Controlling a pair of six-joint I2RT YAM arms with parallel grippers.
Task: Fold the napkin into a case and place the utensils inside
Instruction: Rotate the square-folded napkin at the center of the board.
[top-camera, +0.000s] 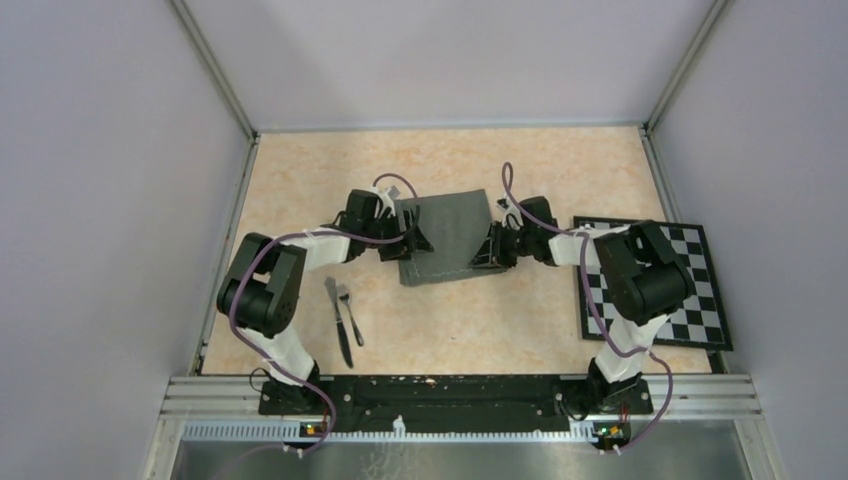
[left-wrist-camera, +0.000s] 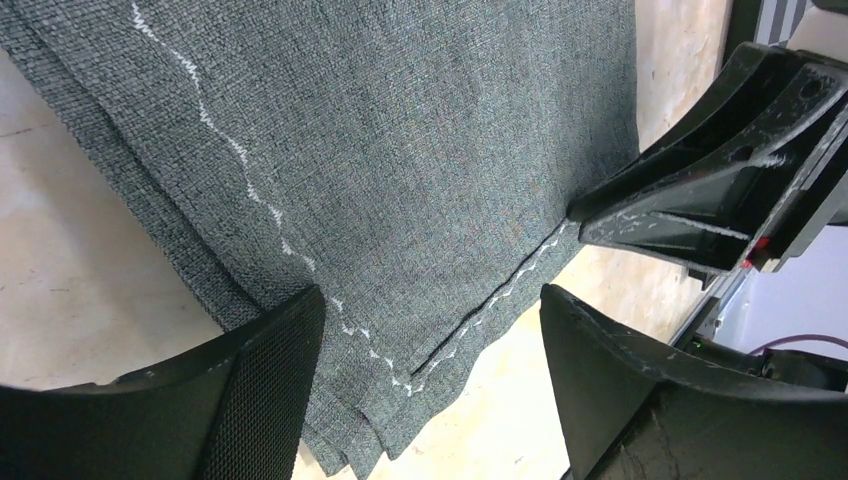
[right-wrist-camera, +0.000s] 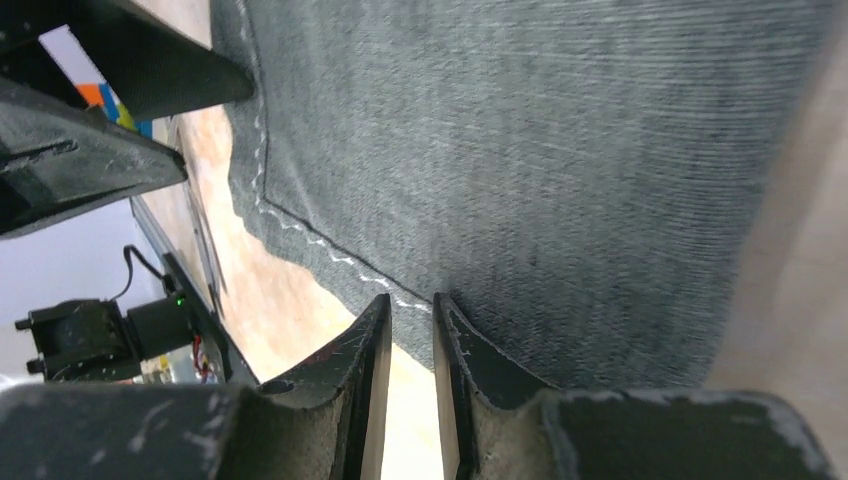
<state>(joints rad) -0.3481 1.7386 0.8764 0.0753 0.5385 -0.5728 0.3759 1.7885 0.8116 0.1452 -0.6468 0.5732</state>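
Note:
The dark grey napkin (top-camera: 445, 237) lies folded in layers at the table's middle, its pale stitched hem showing in the left wrist view (left-wrist-camera: 400, 150) and the right wrist view (right-wrist-camera: 550, 150). My left gripper (top-camera: 415, 240) stands open at its left edge, fingers wide over the near left corner (left-wrist-camera: 430, 295). At the right edge is my right gripper (top-camera: 490, 250), its jaws a narrow gap apart with the tips at the hem (right-wrist-camera: 412, 300). The utensils lie side by side near the front left: the knife (top-camera: 338, 320) and the fork (top-camera: 350, 312).
A black-and-white checkered board (top-camera: 650, 280) lies at the right, under the right arm. Metal frame posts and grey walls close in the table on three sides. The arms' bases sit on a black rail at the near edge.

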